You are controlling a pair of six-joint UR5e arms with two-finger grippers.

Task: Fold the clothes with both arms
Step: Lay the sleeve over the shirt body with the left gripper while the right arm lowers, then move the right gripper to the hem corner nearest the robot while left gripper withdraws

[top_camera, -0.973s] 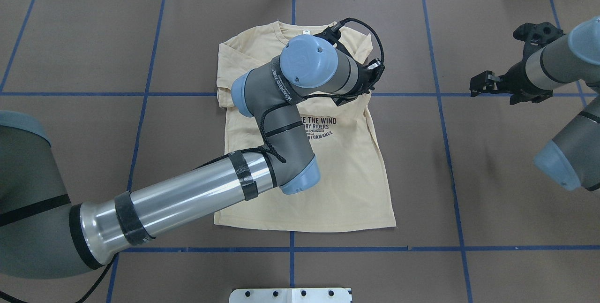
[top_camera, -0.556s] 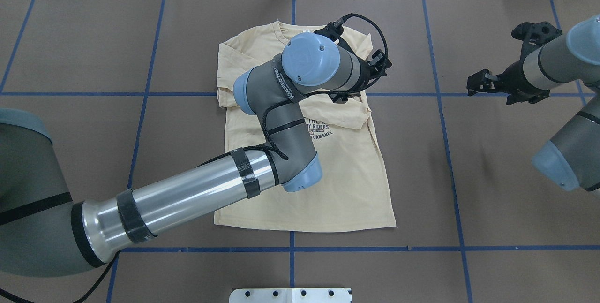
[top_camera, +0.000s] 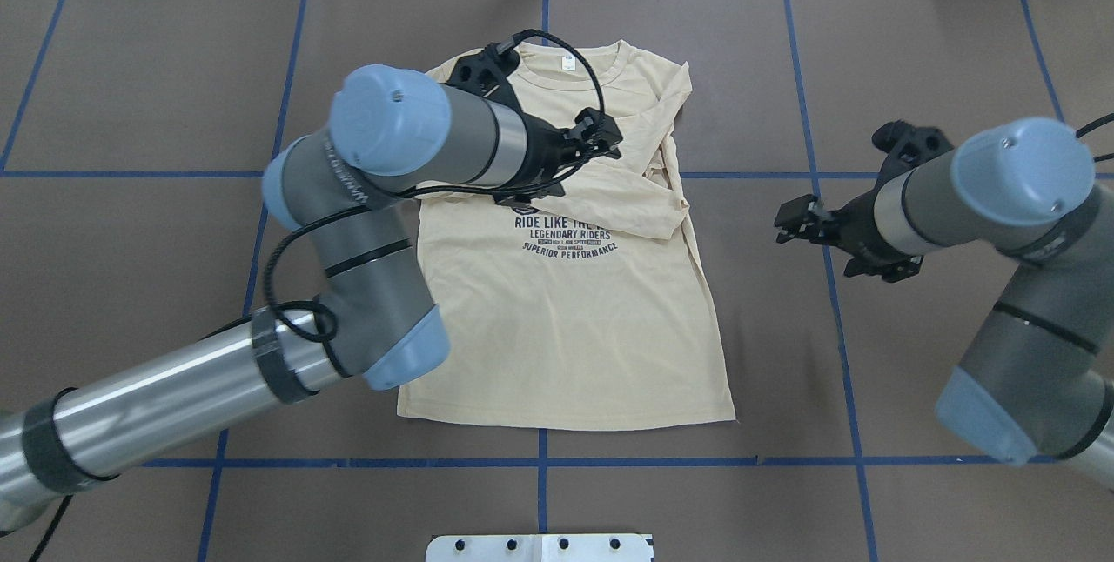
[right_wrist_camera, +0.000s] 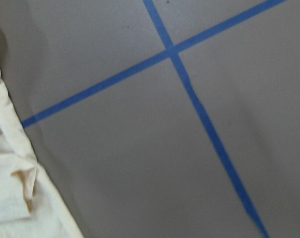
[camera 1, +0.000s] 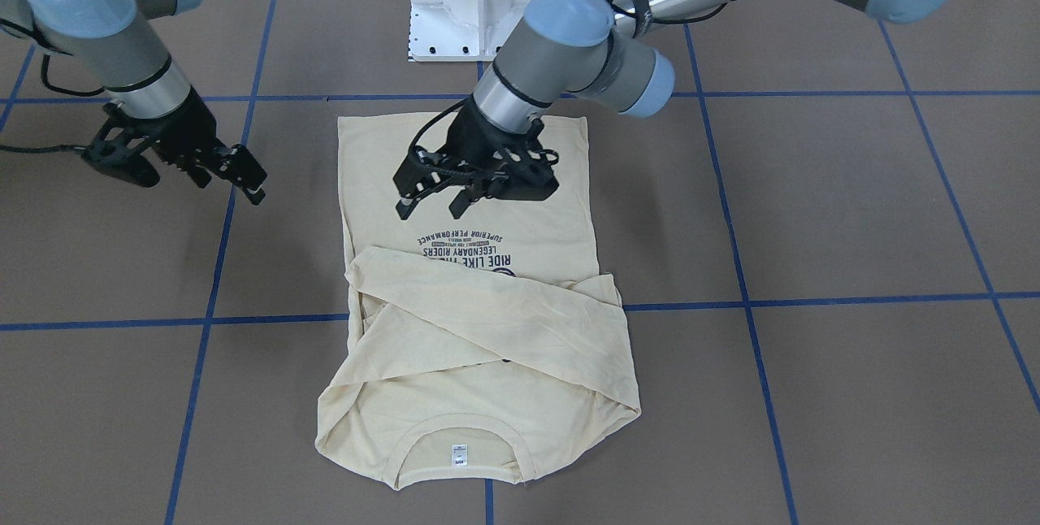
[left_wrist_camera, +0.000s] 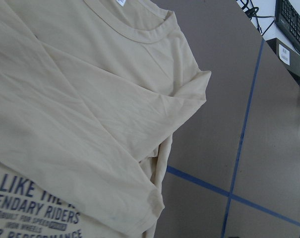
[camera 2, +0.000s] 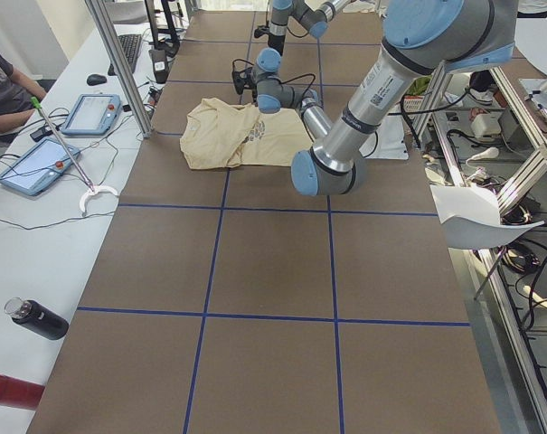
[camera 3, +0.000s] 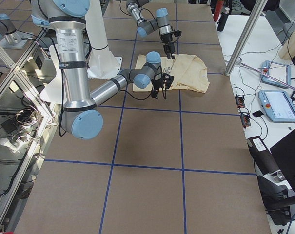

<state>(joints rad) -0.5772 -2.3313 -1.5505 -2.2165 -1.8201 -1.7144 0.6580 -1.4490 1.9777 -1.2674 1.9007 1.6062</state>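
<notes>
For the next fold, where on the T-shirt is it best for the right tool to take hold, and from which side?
Probably the hem corner on the robot's right. It lies flat and uncovered, the sleeves being folded over the chest. The right tool hangs off that side of the T-shirt, so approach from outside and pinch from above.

The left arm (top_camera: 174, 386) and right arm (top_camera: 914, 201) have silver-grey tubes, light-blue caps and black cables.

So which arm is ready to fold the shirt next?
Probably left: the left gripper hangs open over the T-shirt; the right gripper sits off the cloth, beside its edge.
</notes>
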